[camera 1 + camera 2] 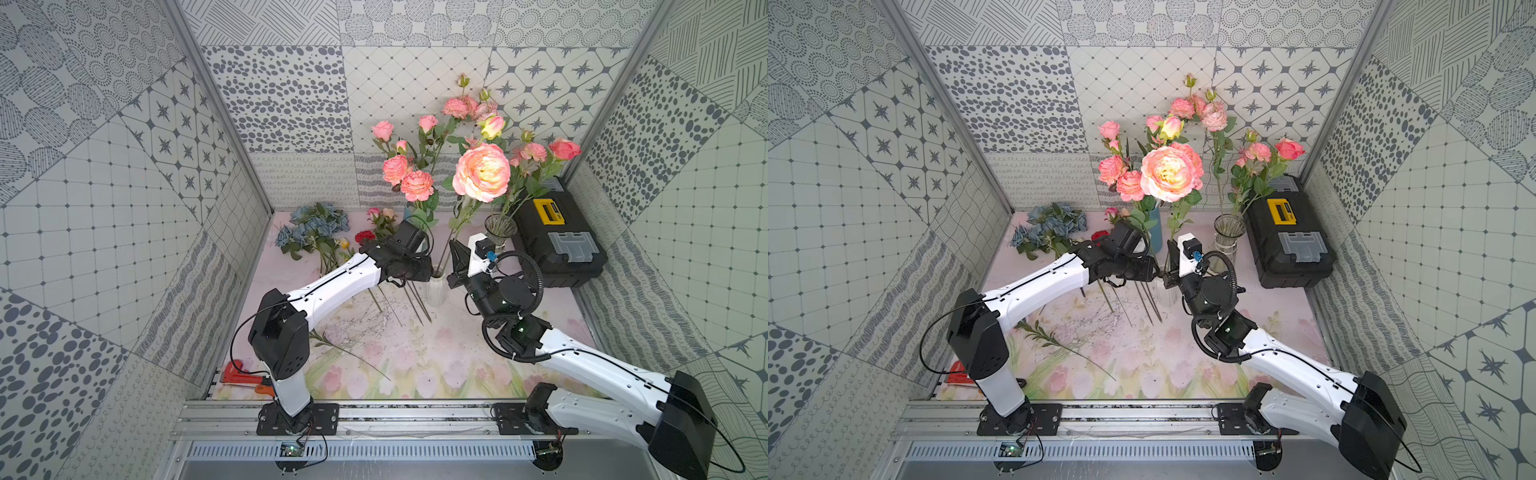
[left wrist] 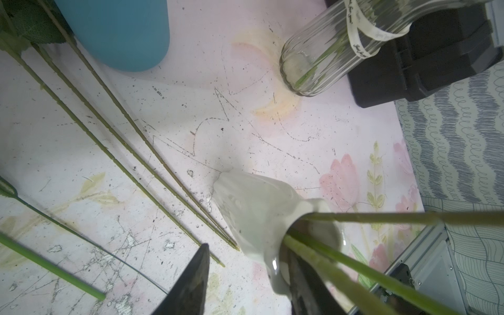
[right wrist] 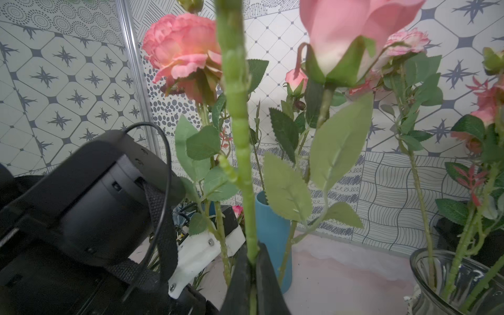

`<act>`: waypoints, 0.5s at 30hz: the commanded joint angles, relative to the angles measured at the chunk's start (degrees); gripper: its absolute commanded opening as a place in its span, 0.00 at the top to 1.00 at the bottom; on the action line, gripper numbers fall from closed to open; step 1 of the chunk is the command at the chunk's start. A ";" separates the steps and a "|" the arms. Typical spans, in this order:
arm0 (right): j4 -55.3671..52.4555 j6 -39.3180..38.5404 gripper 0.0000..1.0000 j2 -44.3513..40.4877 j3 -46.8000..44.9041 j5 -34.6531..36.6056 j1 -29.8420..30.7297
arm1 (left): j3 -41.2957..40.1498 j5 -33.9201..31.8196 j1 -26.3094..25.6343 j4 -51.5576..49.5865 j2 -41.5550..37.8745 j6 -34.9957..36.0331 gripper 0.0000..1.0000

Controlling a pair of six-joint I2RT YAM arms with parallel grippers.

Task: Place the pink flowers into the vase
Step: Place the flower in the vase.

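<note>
R end effector [image 3: 253, 252] clamps ridged flower stem [image 3: 238, 122]; L end effector [image 2: 247, 248] parted, maybe astride glossy vase [image 2: 253, 201].

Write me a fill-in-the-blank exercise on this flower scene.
1. The right gripper is ___ on a green stem.
2. The left gripper straddles the ___ vase.
3. The black toolbox has a ___ handle.
Missing words: shut; white; yellow.
</note>
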 commanded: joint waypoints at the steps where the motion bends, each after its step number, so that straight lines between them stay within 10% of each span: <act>1: 8.16 1.87 1.00 1.26 -2.37 0.19 0.23 | 0.44 -0.50 0.03 -1.88 0.28 1.31 0.53; 15: 19.98 6.69 1.00 6.69 -7.21 4.80 0.20 | 0.78 0.78 -0.02 -1.17 0.80 0.87 0.53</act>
